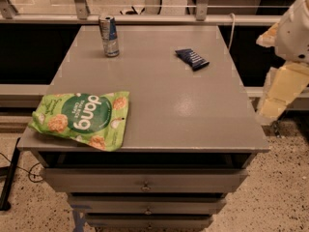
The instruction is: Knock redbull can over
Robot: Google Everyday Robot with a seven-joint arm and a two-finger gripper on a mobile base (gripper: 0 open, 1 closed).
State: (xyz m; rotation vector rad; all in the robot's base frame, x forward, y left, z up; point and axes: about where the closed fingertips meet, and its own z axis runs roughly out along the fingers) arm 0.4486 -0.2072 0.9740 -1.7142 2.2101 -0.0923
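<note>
Right-edge end effector (284, 88) partly cropped
</note>
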